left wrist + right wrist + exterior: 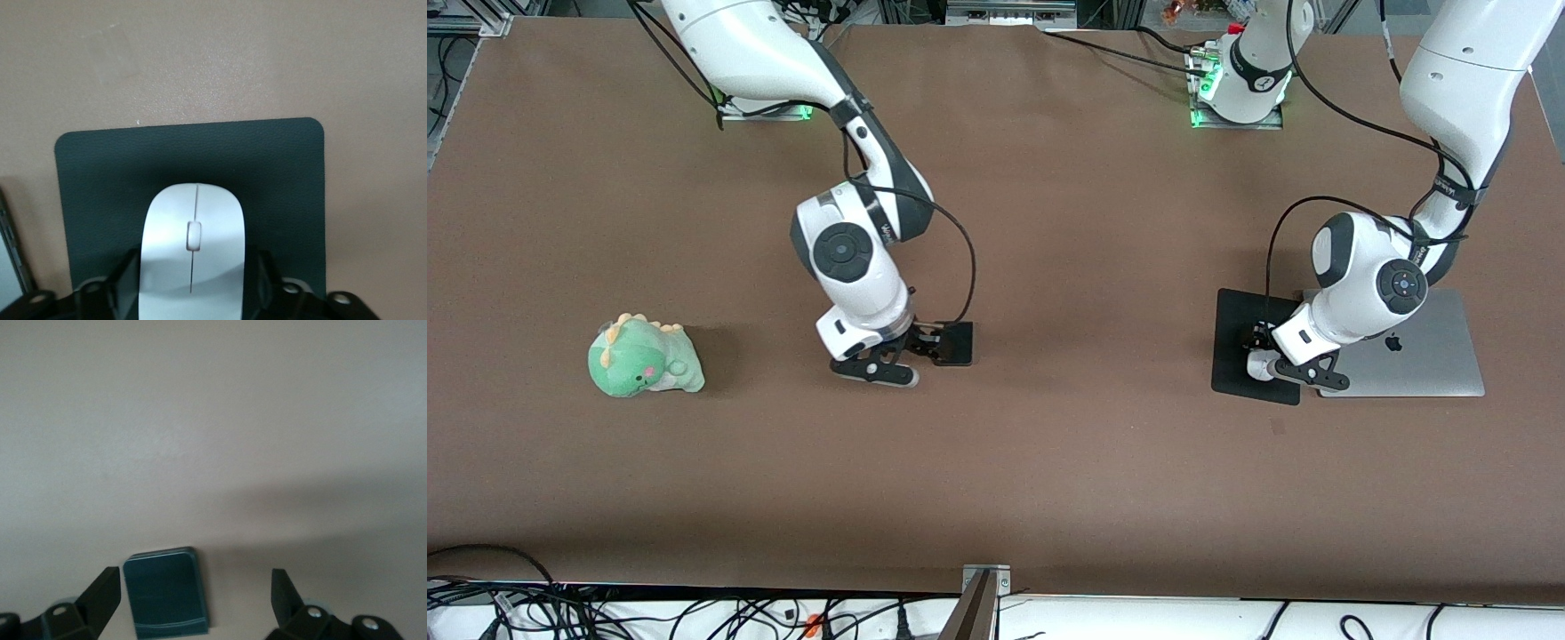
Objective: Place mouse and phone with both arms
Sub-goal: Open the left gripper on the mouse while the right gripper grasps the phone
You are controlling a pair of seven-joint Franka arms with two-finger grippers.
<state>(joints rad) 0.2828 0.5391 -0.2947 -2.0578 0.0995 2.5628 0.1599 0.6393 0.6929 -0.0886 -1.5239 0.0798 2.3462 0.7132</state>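
— Where do we find the small white oval computer mouse (192, 253)?

— At the middle height of the front view, toward the left arm's end of the brown table (1067, 462); it lies on the flat black mouse pad (1232, 338), just beside the closed silver laptop (1423, 356); the left gripper (1272, 357) is down around it.

— Is it gripped?

— We cannot tell; in the left wrist view the left gripper straddles the mouse, but whether it presses on the shell does not show.

— And the small black rounded slab of a phone (953, 343)?

— We see it flat on the bare table near the middle of the front view; the right gripper (907, 352) is well above it, its fingers (100, 593) spread wide apart, one to either side of the phone, touching nothing.

— Anything else?

— A green plush dinosaur (645, 357) sits toward the right arm's end, well apart from both grippers.
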